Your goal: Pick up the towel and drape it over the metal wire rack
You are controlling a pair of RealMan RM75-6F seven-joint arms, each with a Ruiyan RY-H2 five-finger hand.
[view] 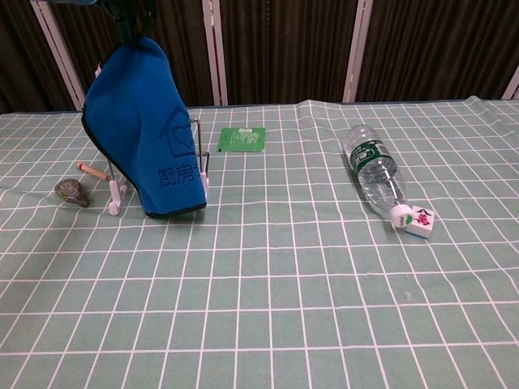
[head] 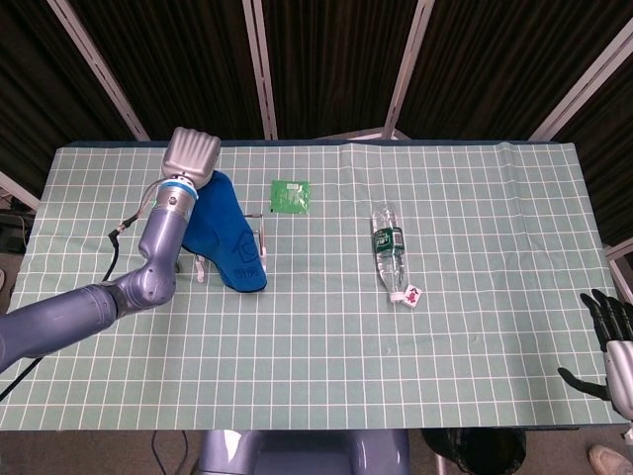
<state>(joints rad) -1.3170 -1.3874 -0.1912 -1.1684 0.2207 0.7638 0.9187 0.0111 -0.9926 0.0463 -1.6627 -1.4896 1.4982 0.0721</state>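
Draping is the step we judge to be in hand. Our left robot hand (head: 192, 153) hangs over the far left of the table (head: 475, 327) with its back to the head camera, so we cannot see how its fingers lie; the chest view shows only dark fingertips at the top edge, where the top of the blue terry towel with a printed logo (view: 150, 146) is gathered, and we take it the towel is held there. The towel hangs down over the thin metal wire rack (view: 199, 166), covering most of it, with its lower edge on or just above the table; whether the cloth already bears on the top bar we cannot tell. Our right robot hand (head: 608, 346) waits at the near right corner, fingers spread, holding nothing.

Next, we think the left robot hand should lower and carry the gathered top across the bar so cloth falls on both sides, then let go. The rack looks light and could tip if the towel drags.
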